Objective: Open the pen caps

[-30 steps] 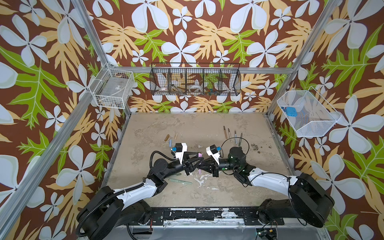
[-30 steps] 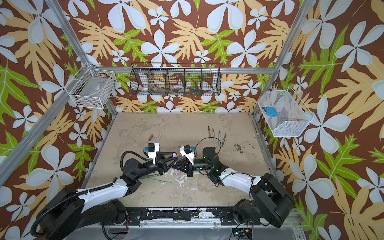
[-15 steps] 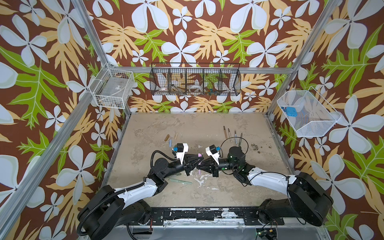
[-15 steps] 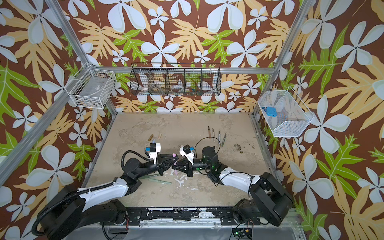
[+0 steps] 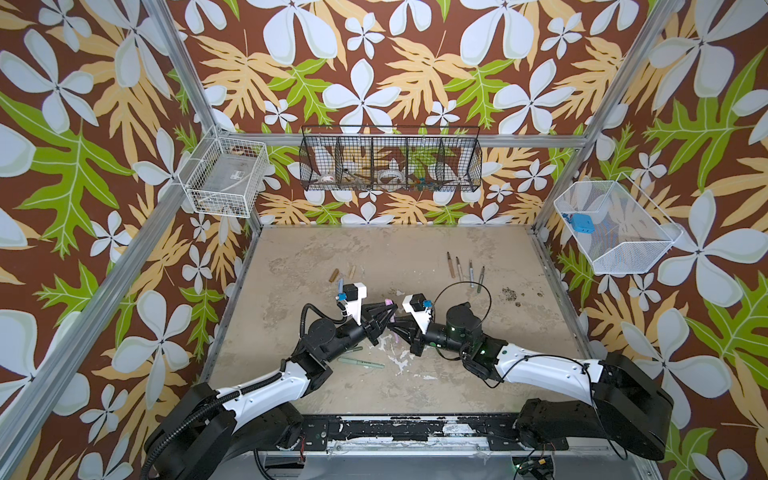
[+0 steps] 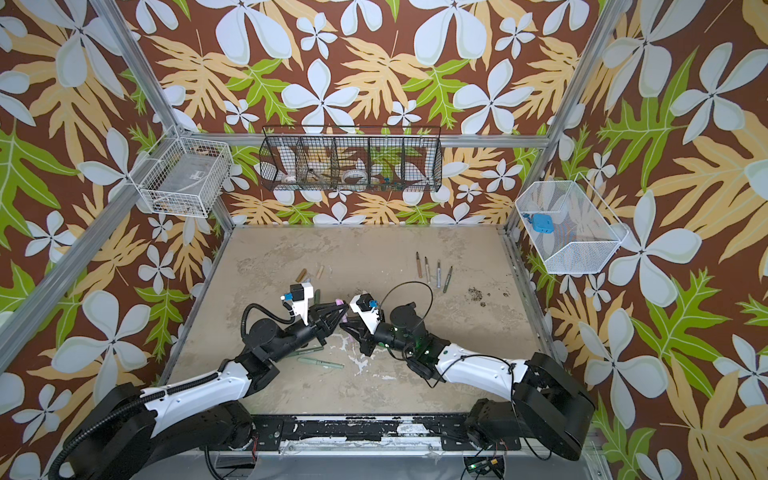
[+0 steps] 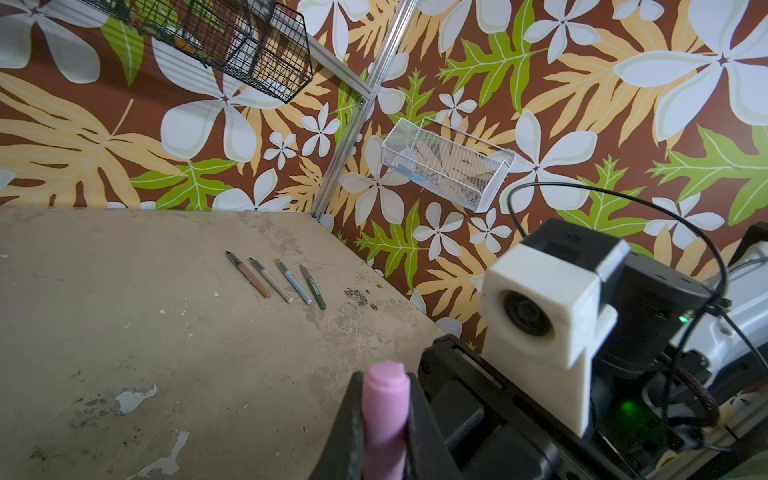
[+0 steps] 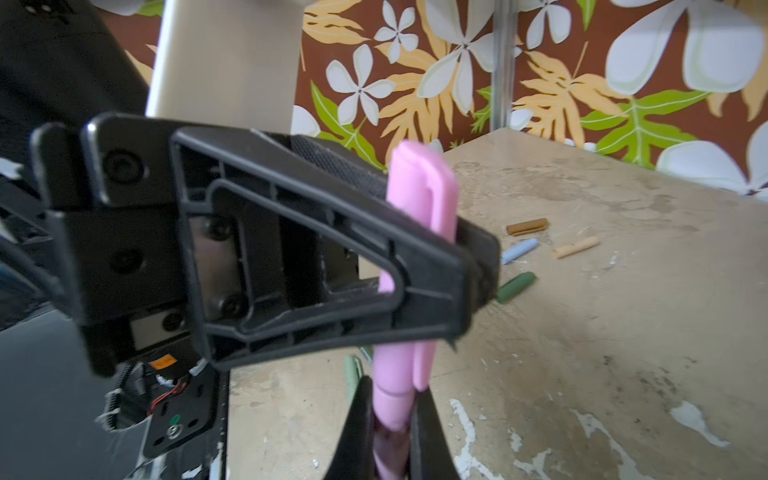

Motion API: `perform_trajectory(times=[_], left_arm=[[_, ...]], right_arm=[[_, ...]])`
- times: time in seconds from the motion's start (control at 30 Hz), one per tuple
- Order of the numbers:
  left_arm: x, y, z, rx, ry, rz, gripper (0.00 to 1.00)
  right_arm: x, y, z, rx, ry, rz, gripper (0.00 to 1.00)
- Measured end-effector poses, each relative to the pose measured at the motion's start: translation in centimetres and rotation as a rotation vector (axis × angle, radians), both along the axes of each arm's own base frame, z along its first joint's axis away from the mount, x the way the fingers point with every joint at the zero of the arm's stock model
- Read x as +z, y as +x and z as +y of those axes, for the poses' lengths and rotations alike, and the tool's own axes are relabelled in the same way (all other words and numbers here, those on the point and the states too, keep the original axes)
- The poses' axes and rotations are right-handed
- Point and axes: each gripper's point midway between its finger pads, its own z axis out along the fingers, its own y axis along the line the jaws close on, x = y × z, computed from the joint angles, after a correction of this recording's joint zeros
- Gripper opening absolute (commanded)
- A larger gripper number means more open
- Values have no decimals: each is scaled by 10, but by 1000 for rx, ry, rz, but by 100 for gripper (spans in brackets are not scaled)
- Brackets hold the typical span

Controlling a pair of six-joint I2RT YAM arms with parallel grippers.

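The pink pen (image 8: pixel 392 401) is held upright above mid-table between both grippers. My left gripper (image 7: pixel 384 399) is shut on its pink cap (image 7: pixel 384 409), which also shows in both top views (image 5: pixel 390 302) (image 6: pixel 340 302). The cap (image 8: pixel 419 187) still sits on the pen. My right gripper (image 8: pixel 390 419) is shut on the pen's body just below it. Brown (image 8: pixel 527 226), light blue (image 8: pixel 519 250), beige (image 8: pixel 575 247) and green (image 8: pixel 515 286) caps lie loose at the back left. Several uncapped pens (image 5: pixel 465 270) (image 7: pixel 276 280) lie in a row at the back right.
Two capped green pens (image 5: pixel 360 363) (image 6: pixel 320 364) lie on the table beside the left arm. A black wire basket (image 5: pixel 390 164) hangs on the back wall, with white baskets on the left (image 5: pixel 224 176) and right (image 5: pixel 615 226) walls. The right wrist camera block (image 7: pixel 540 307) is close to my left gripper.
My left gripper has closed on the pink cap; a second ago its jaws stood apart around it. The right gripper still grips the pen body and neither arm has shifted much.
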Motion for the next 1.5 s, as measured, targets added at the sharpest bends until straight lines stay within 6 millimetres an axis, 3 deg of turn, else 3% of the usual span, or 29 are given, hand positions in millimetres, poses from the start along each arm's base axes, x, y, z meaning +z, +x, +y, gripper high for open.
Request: perform_trajectory(times=[0.2, 0.5, 1.0, 1.13, 1.3, 1.5], left_arm=[[1, -1, 8, 33, -21, 7, 0], [-3, -2, 21, 47, -48, 11, 0], [-8, -4, 21, 29, -40, 19, 0], [-7, -4, 22, 34, -43, 13, 0], [-4, 3, 30, 95, -41, 2, 0], [2, 10, 41, 164, -68, -8, 0]], right_arm=[[1, 0, 1, -17, -25, -47, 0], [-3, -3, 11, 160, 5, 17, 0], [-10, -9, 18, 314, 63, 138, 0], [-8, -8, 20, 242, 35, 108, 0], [-8, 2, 30, 13, -70, -7, 0], [-30, 3, 27, -211, -272, -125, 0]])
